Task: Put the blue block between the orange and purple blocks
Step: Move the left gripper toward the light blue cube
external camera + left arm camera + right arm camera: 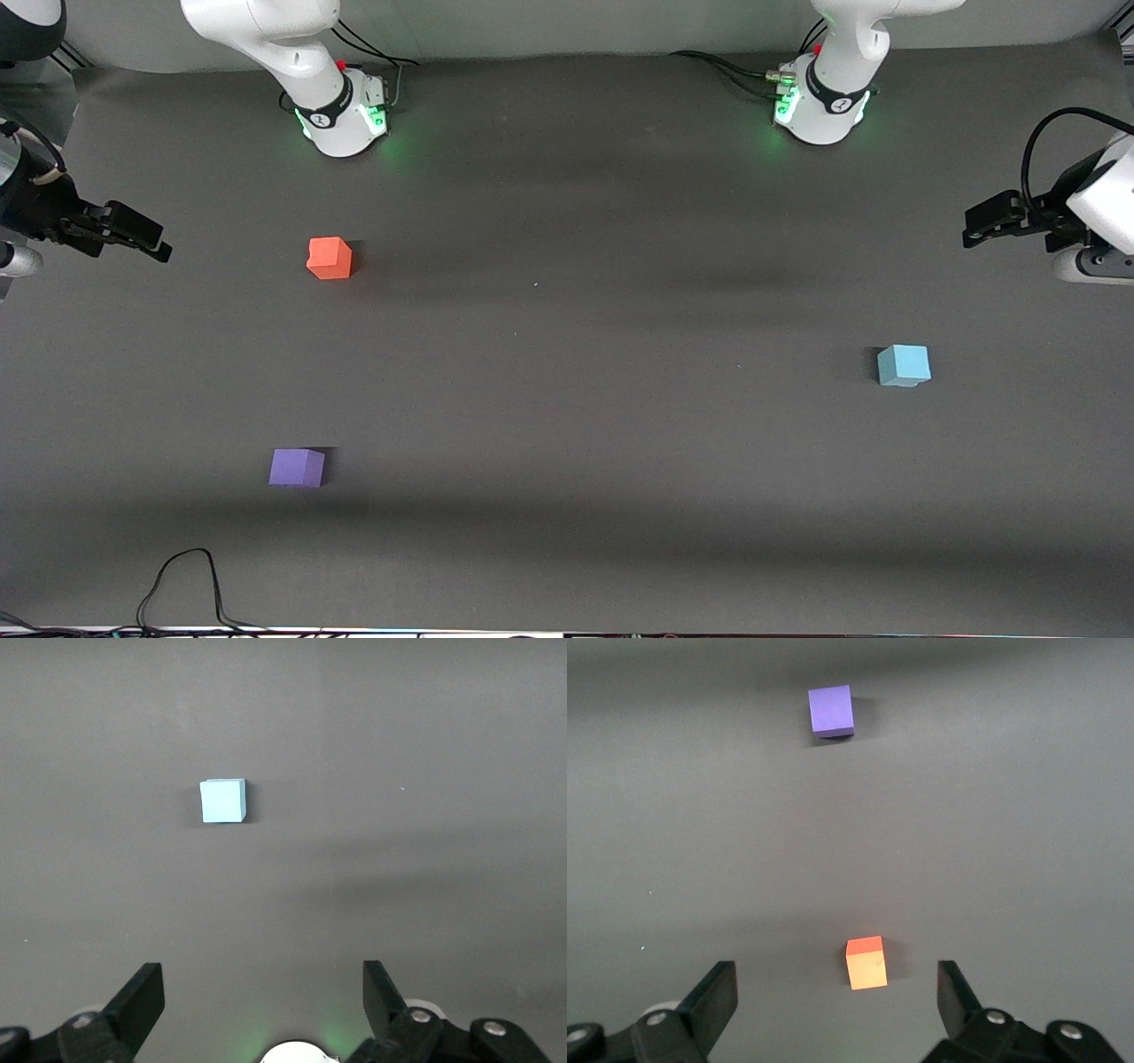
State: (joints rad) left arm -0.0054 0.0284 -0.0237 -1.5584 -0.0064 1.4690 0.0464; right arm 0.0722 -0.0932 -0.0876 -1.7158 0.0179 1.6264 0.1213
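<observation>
Purple block (297,467) lies nearest the camera; blue block (904,365) farther, well toward the left arm's end; orange block (330,258) farthest. Left gripper (257,1001), jaws apart, should descend squarely over blue; right gripper (837,1001), also apart, waits

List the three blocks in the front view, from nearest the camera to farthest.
purple block → blue block → orange block

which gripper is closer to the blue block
Left. The left gripper hangs open near the table's edge at the blue block's end; the right gripper, also open, waits at the other end by the orange block.
</observation>
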